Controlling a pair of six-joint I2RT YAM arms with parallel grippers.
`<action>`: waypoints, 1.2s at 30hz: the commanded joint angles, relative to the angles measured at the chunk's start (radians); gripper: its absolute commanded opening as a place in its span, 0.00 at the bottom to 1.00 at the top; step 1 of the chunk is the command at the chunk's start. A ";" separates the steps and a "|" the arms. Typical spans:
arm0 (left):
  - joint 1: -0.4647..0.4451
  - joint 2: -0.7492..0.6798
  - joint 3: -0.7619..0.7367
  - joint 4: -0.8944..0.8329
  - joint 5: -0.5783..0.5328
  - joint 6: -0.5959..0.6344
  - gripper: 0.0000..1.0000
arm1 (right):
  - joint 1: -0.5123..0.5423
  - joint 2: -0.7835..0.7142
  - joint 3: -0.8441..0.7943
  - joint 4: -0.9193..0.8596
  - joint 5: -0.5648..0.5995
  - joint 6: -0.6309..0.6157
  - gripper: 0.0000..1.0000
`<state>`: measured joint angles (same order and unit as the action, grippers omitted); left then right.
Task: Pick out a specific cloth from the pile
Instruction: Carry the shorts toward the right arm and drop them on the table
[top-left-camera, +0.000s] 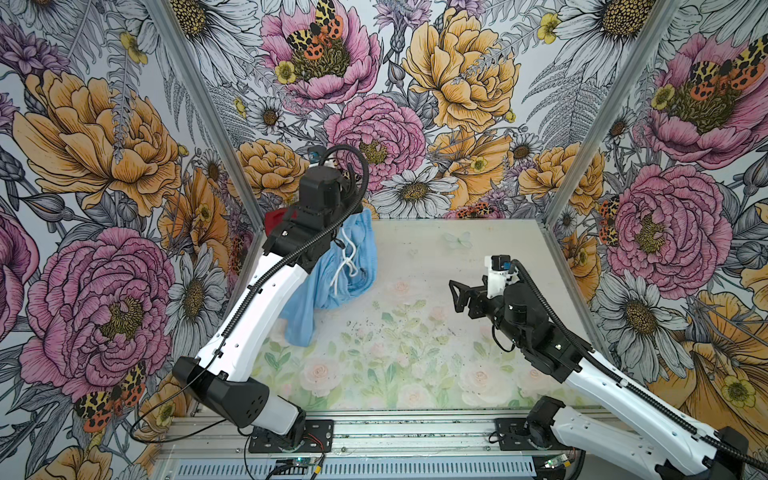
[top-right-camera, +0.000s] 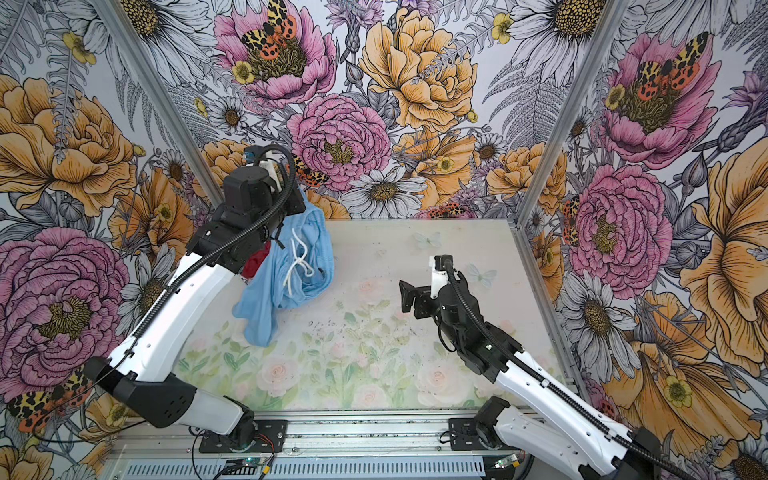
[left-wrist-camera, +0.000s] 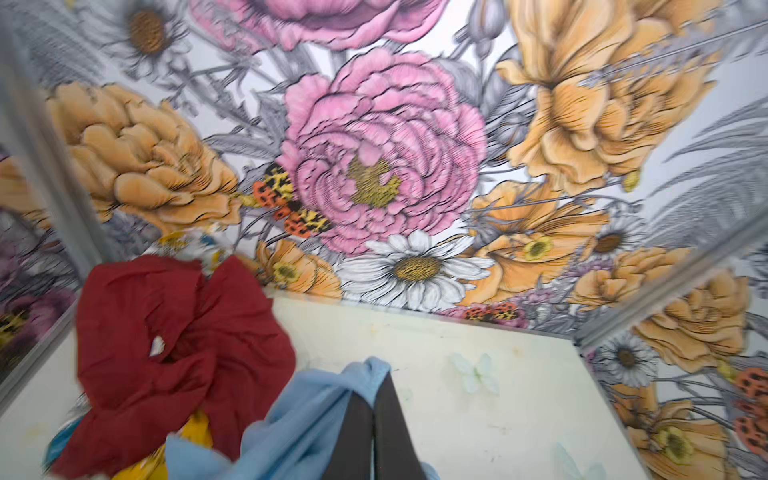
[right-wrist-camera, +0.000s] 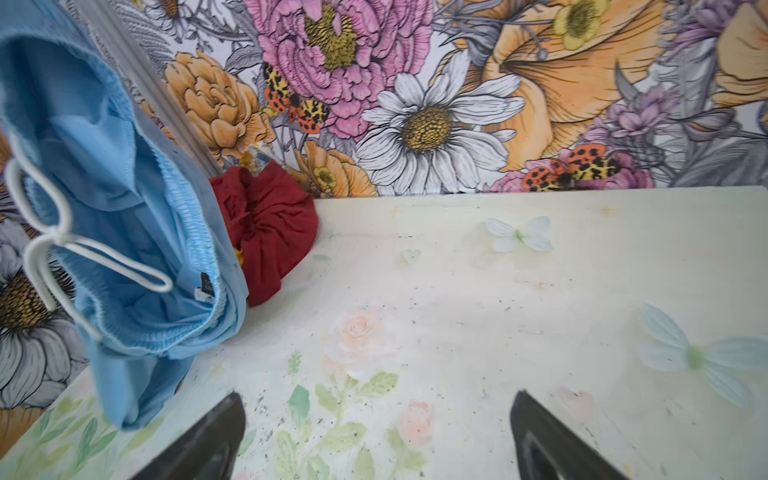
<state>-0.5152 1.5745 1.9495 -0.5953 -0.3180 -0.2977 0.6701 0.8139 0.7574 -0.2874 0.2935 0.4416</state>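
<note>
The cloth (top-left-camera: 332, 270) (top-right-camera: 286, 274) is light sky-blue with a white drawstring (right-wrist-camera: 50, 241). It hangs in a long fold over the back left of the table. My left gripper (left-wrist-camera: 376, 386) is shut on the cloth's top fold (left-wrist-camera: 299, 419), high above the table. What is left of the pile lies in the back left corner: a dark red cloth (left-wrist-camera: 166, 345) (right-wrist-camera: 270, 224) over a yellow-printed one (left-wrist-camera: 199, 432). In both top views my left arm hides most of the pile. My right gripper (top-left-camera: 457, 295) (right-wrist-camera: 376, 399) stands open and empty over the table's right half.
The table (top-left-camera: 436, 353) has a pale floral print with dark specks. Flowered walls with metal corner posts (top-left-camera: 216, 137) close it in on three sides. An aluminium rail (top-left-camera: 415, 432) with both arm bases runs along the front.
</note>
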 joint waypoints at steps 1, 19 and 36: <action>-0.109 0.164 0.236 0.055 0.192 0.088 0.00 | -0.038 -0.099 -0.016 -0.146 0.086 0.023 0.99; -0.177 0.309 -0.138 0.121 0.013 0.067 0.44 | -0.146 -0.088 -0.009 -0.303 0.130 0.061 1.00; -0.402 -0.645 -1.141 0.150 0.139 -0.274 0.99 | -0.525 0.934 0.580 0.005 -0.250 -0.023 0.80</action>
<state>-0.8745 0.9745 0.8673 -0.4461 -0.1509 -0.4545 0.1894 1.6306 1.2278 -0.3534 0.1123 0.4271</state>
